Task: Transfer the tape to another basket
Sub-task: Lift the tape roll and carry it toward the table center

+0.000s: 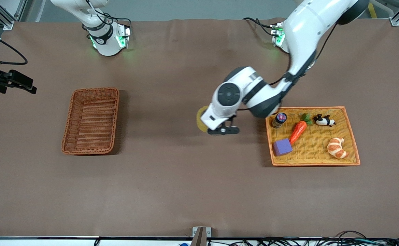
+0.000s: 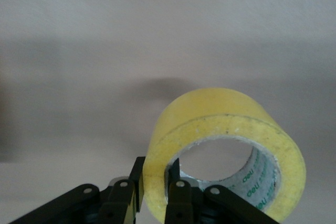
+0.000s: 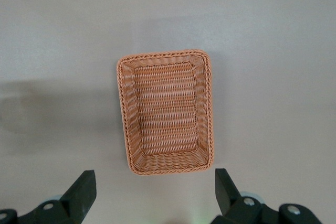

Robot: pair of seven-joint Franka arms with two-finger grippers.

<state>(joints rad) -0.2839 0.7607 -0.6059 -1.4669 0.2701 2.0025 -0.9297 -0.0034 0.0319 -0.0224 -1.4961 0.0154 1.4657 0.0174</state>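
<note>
Near the middle of the front view, the left gripper (image 1: 219, 129) hung over bare desk (image 1: 172, 177) between the two wicker containers, its fingers (image 2: 178, 195) pinched on the wall of the tape (image 1: 201, 118), one inside the ring and one outside. The roll was held off the surface. The basket (image 1: 91, 120) sat at center-left of that view, toward the right arm's end. The right gripper (image 3: 155, 192) waited high above that basket, fingers spread wide and holding nothing. The orange tray (image 1: 351, 143) at center-right carried a carrot (image 1: 297, 131), a croissant (image 1: 336, 147), a purple block (image 1: 282, 147), a small jar (image 1: 279, 120) and a panda toy (image 1: 324, 120).
</note>
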